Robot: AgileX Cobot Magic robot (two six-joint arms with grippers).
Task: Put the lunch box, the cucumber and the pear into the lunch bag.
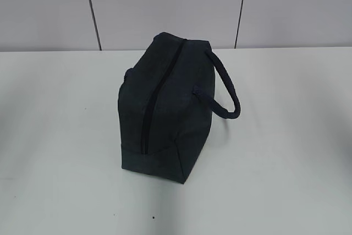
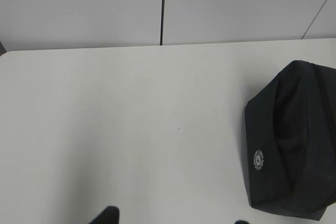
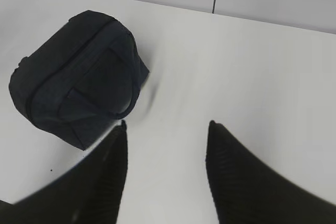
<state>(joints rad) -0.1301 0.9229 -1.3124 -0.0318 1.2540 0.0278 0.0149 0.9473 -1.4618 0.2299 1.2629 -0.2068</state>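
Item under inspection: one lunch bag [image 1: 165, 108], dark navy fabric, boxy, standing on a white table [image 1: 286, 152]. In the exterior view it occupies the centre of the frame. Its zipper [image 1: 151, 108] runs along the top from the far end down toward the near end and appears closed along the visible length. A padded loop handle [image 1: 228, 89] projects from the bag's right side and arcs out over the table. No other item shows on the table surface in any view.

Left wrist view: the bag sits at the right edge of the frame, lower half, one end panel facing the camera, with a small round white logo [image 2: 258, 159] on that panel. The left gripper [image 2: 173, 223] shows only as two dark fingertips at the bottom edge of the frame, standing well apart, with bare table between them. It holds nothing and is apart from the bag.

Right wrist view: the bag lies in the upper left of the frame, handle side toward the camera. The right gripper [image 3: 167, 127] fills the lower part of the frame, its two dark fingers [image 3: 105, 177] spread to a medium-wide gap, white table visible between them. Nothing is held. The left-hand fingertip sits just below the bag's handle in the picture; they do not touch.

Background: pale wall panels [image 1: 165, 4] with dark seams behind the table's far edge.
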